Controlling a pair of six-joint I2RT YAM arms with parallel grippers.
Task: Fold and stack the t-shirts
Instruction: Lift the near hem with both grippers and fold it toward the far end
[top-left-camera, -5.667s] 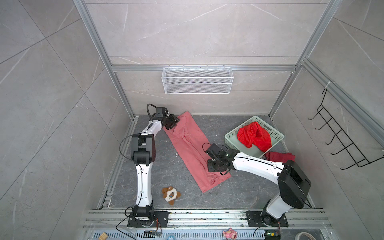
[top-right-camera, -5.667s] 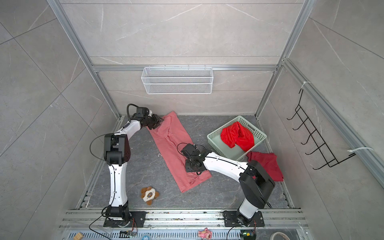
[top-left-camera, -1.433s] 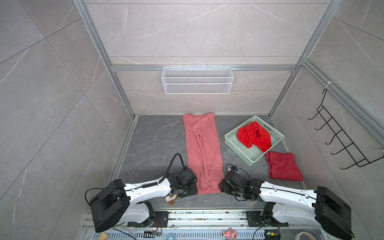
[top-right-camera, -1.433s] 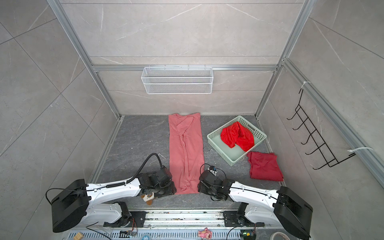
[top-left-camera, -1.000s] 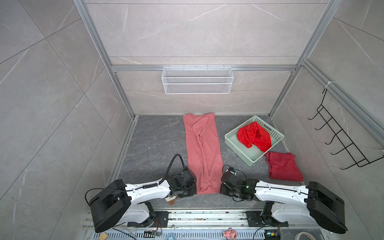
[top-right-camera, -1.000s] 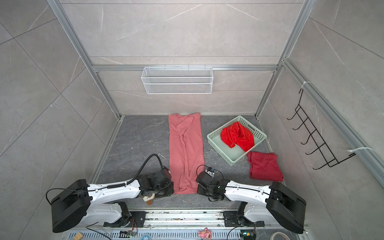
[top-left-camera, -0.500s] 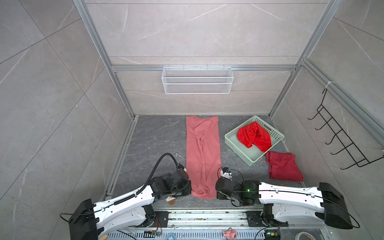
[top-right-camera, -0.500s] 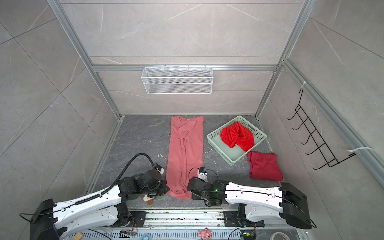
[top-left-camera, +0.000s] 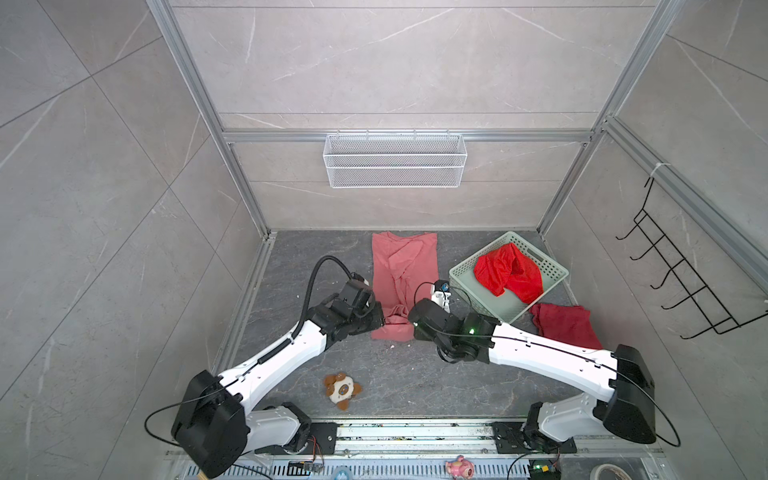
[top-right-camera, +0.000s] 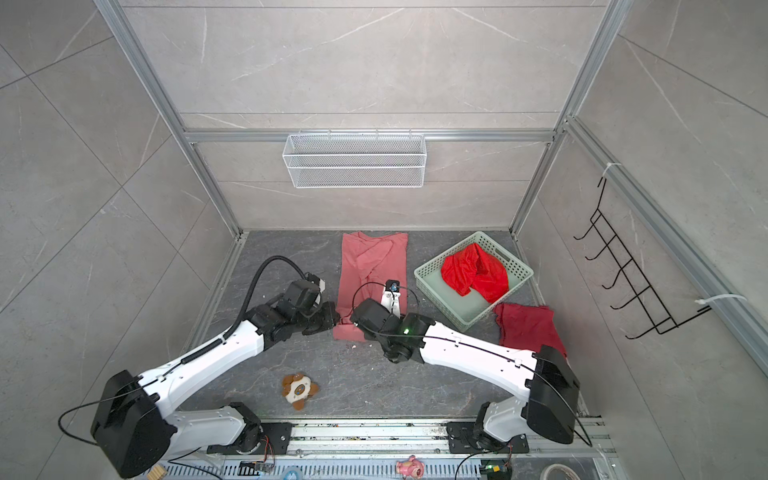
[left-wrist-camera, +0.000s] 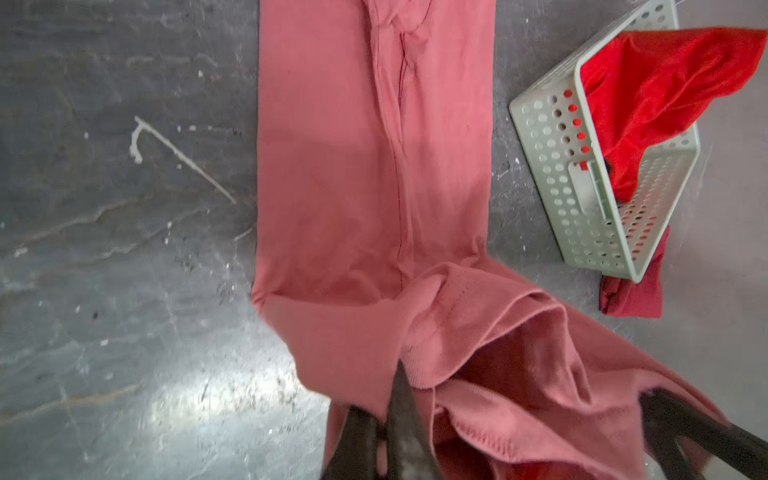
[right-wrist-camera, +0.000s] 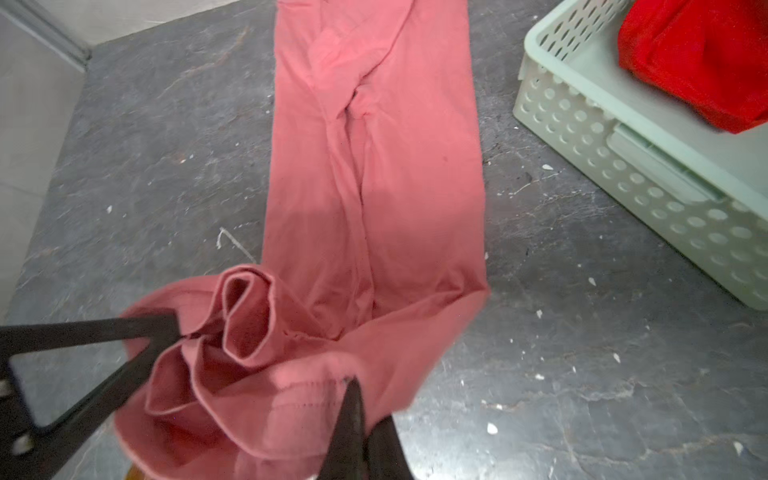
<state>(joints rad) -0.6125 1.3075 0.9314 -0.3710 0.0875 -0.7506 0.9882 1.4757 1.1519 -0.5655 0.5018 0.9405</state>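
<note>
The salmon-pink t-shirt (top-left-camera: 405, 270) (top-right-camera: 372, 266) lies as a long narrow strip on the grey floor, and its near end is raised and bunched. My left gripper (top-left-camera: 380, 322) (left-wrist-camera: 392, 399) is shut on the near left corner of that end. Shut on the near right corner is my right gripper (top-left-camera: 411, 328) (right-wrist-camera: 357, 411). Between them the cloth sags in loose folds above the flat part. The bright scarlet t-shirt (top-left-camera: 509, 272) sits crumpled in the basket. A dark crimson t-shirt (top-left-camera: 565, 326) lies on the floor to the basket's right.
The pale green perforated basket (top-left-camera: 540, 254) stands right of the pink strip, close to my right arm. A small brown-and-white plush toy (top-left-camera: 341, 388) lies near the front edge. On the back wall hangs a white wire basket (top-left-camera: 395, 162), with a black hook rack (top-left-camera: 681, 282) on the right wall.
Both grippers have lifted the pink shirt's near end off the floor and carried it away from the front edge toward the back, so the strip now doubles over itself.
</note>
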